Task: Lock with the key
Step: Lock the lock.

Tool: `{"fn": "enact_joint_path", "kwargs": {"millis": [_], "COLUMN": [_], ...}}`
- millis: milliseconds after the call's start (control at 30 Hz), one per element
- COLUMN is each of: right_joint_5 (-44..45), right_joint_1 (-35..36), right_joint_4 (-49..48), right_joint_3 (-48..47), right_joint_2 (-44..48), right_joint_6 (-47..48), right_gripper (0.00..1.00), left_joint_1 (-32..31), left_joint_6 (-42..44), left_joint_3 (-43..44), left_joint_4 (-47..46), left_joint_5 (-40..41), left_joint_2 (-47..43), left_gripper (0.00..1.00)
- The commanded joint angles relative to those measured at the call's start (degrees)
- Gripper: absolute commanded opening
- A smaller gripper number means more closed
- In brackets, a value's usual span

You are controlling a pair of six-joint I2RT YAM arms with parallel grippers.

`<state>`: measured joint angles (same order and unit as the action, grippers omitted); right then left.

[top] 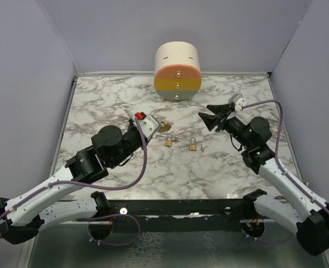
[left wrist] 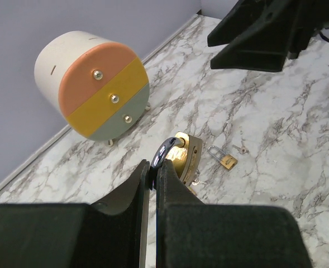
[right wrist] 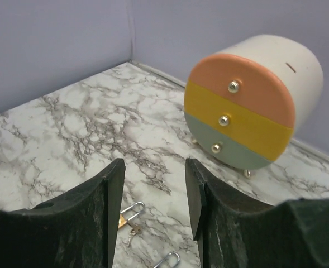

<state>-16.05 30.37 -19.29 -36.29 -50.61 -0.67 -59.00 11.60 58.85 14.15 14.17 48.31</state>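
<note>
My left gripper point(top: 153, 124) is shut on the dark shackle point(left wrist: 165, 151) of a large brass padlock point(left wrist: 187, 156), holding it well above the marble; the padlock also shows in the top view point(top: 165, 127). Two small brass padlocks lie on the table, one point(top: 168, 141) under the big lock and one point(top: 192, 145) to its right, with a small key point(top: 202, 148) beside it. My right gripper point(top: 205, 120) is open and empty, hovering above the table right of the locks. In the right wrist view point(right wrist: 156, 190) a small padlock point(right wrist: 128, 215) with keys lies below its fingers.
A white cylindrical drawer box point(top: 177, 70) with orange, yellow and green fronts stands at the back centre. It also shows in the left wrist view point(left wrist: 94, 89) and right wrist view point(right wrist: 248, 106). Grey walls close the table point(top: 97, 111) on three sides.
</note>
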Motion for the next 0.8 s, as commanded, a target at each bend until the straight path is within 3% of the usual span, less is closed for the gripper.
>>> {"fn": "enact_joint_path", "kwargs": {"millis": [0, 233, 600, 767], "right_joint_5": [-19.0, -37.6, -44.1, -46.9], "right_joint_1": [-11.3, -11.9, -11.8, -11.2], "right_joint_4": [-12.7, -22.4, -31.4, -35.4], "right_joint_3": [-0.8, -3.2, 5.4, 8.0], "right_joint_2": [-9.8, -20.4, -11.4, -7.7], "right_joint_6": [-12.5, -19.6, -23.9, -25.2], "right_gripper": [0.47, 0.4, 0.42, 0.43], "left_joint_1": [-0.1, -0.1, -0.1, -0.1], "left_joint_6": [1.9, 1.5, -1.2, -2.2], "left_joint_3": [3.4, 4.3, 5.3, 6.7], "left_joint_4": [-2.6, -2.2, -3.9, -5.6], "left_joint_5": [3.8, -0.4, -14.4, -16.0], "left_joint_2": [-2.5, -0.5, 4.0, 6.9], "left_gripper": [0.0, 0.0, 0.0, 0.0]}}
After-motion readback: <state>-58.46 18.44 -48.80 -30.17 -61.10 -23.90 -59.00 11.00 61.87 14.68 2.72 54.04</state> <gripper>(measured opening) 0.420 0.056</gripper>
